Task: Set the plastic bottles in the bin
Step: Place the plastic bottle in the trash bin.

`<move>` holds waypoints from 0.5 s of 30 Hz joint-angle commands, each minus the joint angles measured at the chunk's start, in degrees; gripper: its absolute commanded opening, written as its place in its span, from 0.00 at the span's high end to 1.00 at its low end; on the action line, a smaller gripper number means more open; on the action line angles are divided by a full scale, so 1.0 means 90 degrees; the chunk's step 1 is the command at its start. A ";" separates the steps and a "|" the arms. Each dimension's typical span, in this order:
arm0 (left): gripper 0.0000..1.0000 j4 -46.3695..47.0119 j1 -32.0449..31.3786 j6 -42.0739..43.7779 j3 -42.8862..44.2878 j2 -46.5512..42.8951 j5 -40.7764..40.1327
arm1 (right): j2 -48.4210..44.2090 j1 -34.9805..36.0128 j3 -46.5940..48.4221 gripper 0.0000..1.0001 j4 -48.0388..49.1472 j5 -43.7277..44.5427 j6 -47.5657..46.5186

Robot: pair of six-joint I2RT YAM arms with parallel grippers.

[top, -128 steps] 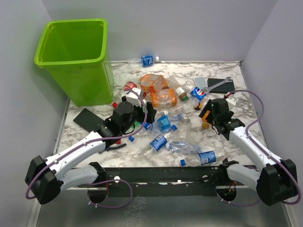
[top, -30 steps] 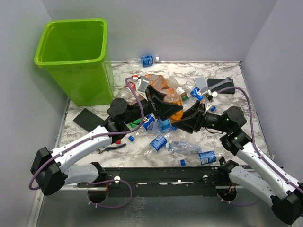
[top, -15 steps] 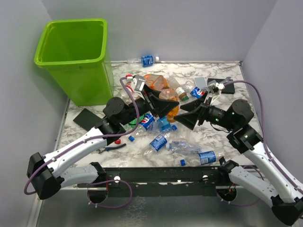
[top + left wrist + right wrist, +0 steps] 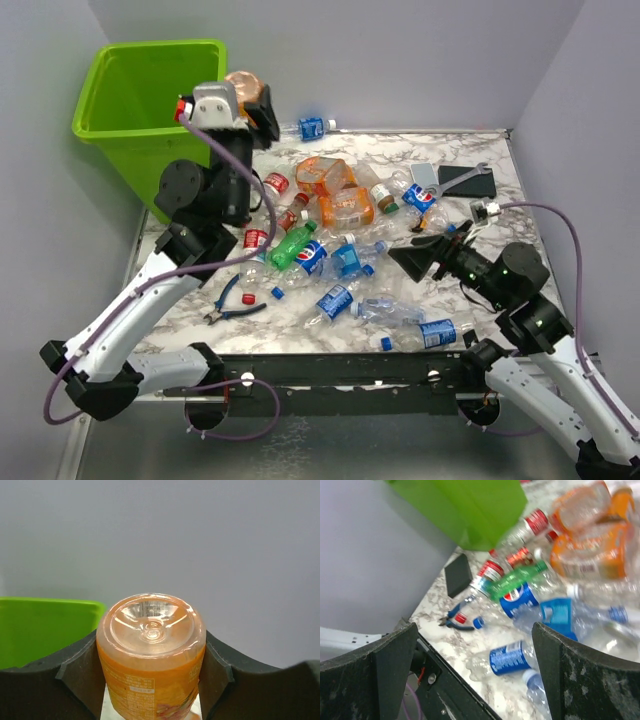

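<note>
Marble tabletop (image 4: 520, 200), bin (image 4: 185, 185) at 10 o'clock. Your left hand (image 4: 248, 100) clamps an orange bottle (image 4: 150, 645) beside its rim; right hand (image 4: 405, 260) spread apart.

A desk (image 4: 400, 148) with a white, grey-veined marble top fills the middle of the scene, edged by thin pale trim. Three plain, pale grey walls close it in: a back wall (image 4: 400, 60), a left wall (image 4: 40, 250) and a right wall (image 4: 600, 150). A black rail (image 4: 340, 370) runs along the near edge, with a dull grey metal surface (image 4: 350, 450) below it. The light is soft and even, with faint shadows.
</note>
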 commanded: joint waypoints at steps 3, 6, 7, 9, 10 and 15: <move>0.72 -0.0508 0.2737 -0.0759 0.1193 0.0862 -0.0693 | -0.0486 0.0010 -0.1016 0.00 -0.0198 0.1030 0.1477; 0.72 -0.0638 0.3611 -0.1476 0.1600 0.1300 -0.0394 | -0.1093 0.0010 -0.1763 0.00 0.0287 0.0971 0.1868; 0.72 -0.0643 0.3747 -0.1605 0.1684 0.1454 -0.0324 | -0.1271 0.0005 -0.1971 0.00 0.0427 0.0907 0.1910; 0.72 -0.0560 0.3999 -0.1856 0.1791 0.1716 -0.0069 | -0.1510 0.0010 -0.2169 0.00 0.0506 0.0524 0.1713; 0.72 -0.0550 0.4111 -0.1989 0.1877 0.1858 0.0036 | -0.1532 0.0010 -0.2179 0.00 0.0447 0.0322 0.1586; 0.72 -0.0822 0.4424 -0.2545 0.2463 0.2554 0.0148 | -0.1335 0.0008 -0.2038 0.00 -0.0331 0.0180 0.1374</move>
